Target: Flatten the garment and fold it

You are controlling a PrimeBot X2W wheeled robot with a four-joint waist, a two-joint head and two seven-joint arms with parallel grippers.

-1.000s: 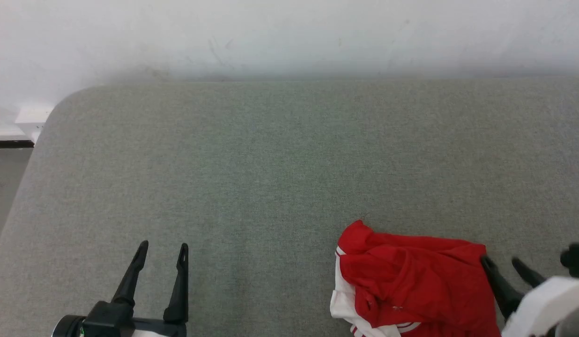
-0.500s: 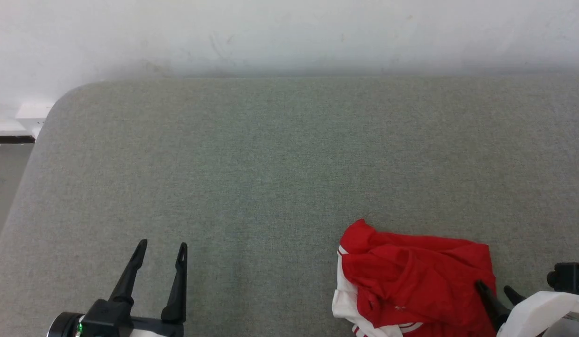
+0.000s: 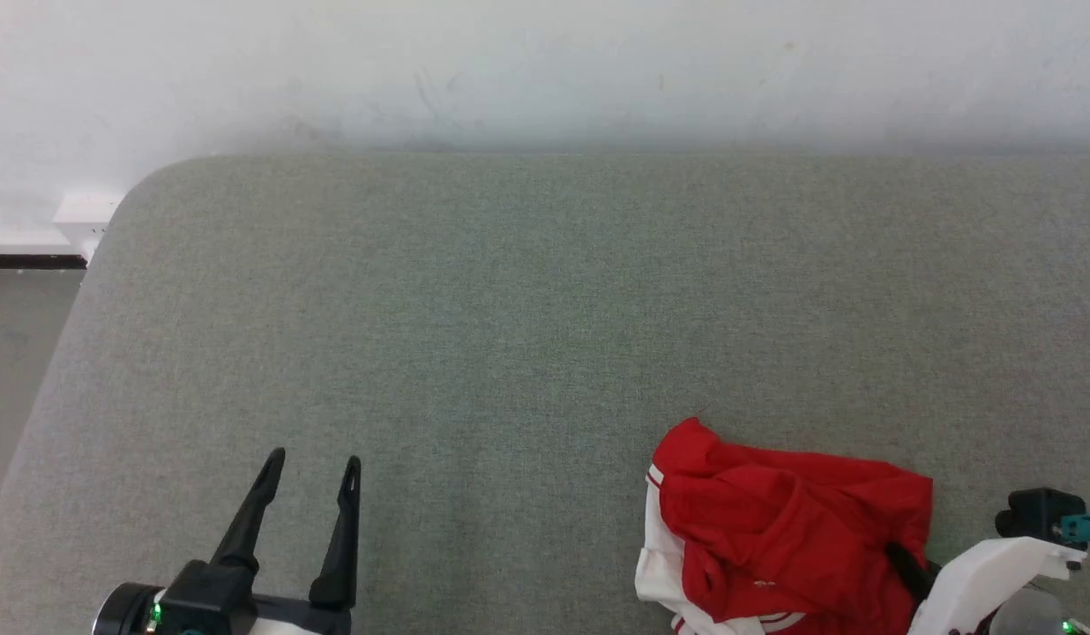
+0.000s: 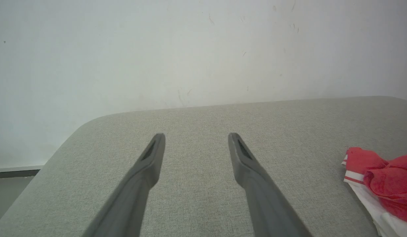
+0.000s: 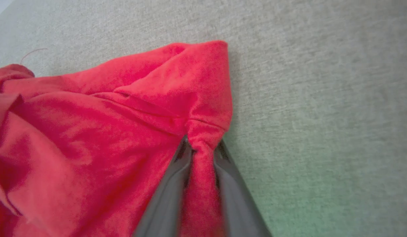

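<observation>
R end effector (image 5: 202,146): fingers closed in on a ridge of red cloth at the shirt (image 3: 774,529) edge. Cloth is bunched and puckered betw. them, so it has a pinch on the fabric. Head view: one dark finger (image 3: 899,557) lies on the shirt's right side, w/ the white forearm (image 3: 986,578) behind it in the lower-right corner.

Shirt: crumpled heap on the tabletop (image 3: 510,309), right of centre, near the front edge, bottom cut off by the frame. Red on top; white sleeve w/ red stripe trim shows along its left side and underneath. Not flat, not folded.

L end effector (image 3: 316,456): wide open, nothing in it. Sits lower left over bare tabletop, fingers pointing toward the wall (image 3: 510,70), well apart from the shirt. The tips don't touch the surface.

Tabletop: grey, cloth-like texture, rounded far-left corner, pushed up against the scuffed white wall. Strip of floor (image 3: 16,353) and dark baseboard (image 3: 25,261) at left.
</observation>
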